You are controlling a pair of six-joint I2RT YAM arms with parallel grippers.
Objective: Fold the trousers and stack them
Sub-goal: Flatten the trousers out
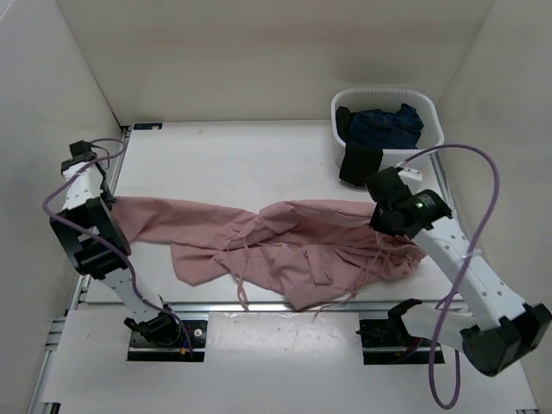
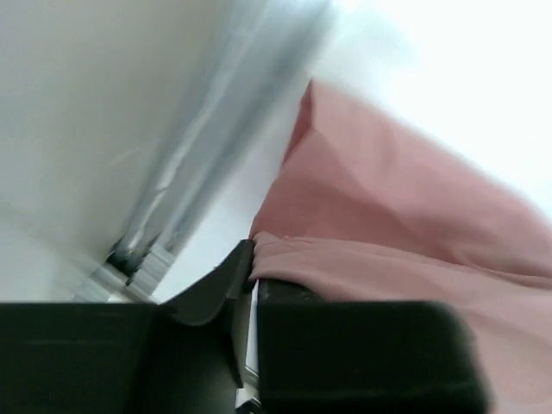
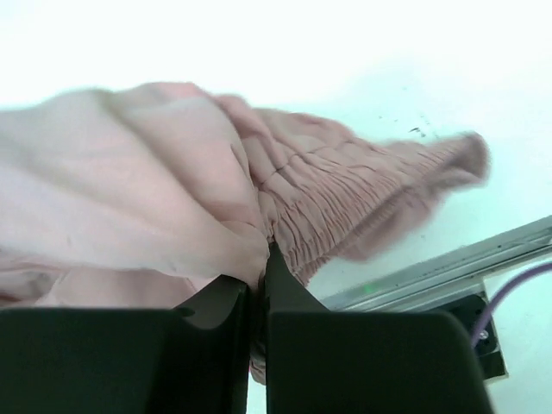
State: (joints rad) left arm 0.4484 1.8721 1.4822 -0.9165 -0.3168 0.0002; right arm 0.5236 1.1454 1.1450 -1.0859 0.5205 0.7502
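Note:
The dusty-pink trousers [image 1: 276, 246] lie crumpled and stretched across the white table, from the left wall to the right side. My left gripper [image 1: 110, 207] is shut on the trousers' leg end at the far left; in the left wrist view the pink fabric [image 2: 388, 224] sits pinched between the black fingers [image 2: 216, 285]. My right gripper [image 1: 398, 226] is shut on the gathered elastic waist at the right; in the right wrist view the ruched waistband [image 3: 345, 203] is clamped by the right gripper [image 3: 261, 285].
A white basket [image 1: 429, 112] at the back right holds a dark navy garment [image 1: 384, 125], with a black garment [image 1: 360, 164] hanging over its front wall. White enclosure walls stand close on the left, right and back. An aluminium rail [image 1: 259, 306] runs along the table's near edge.

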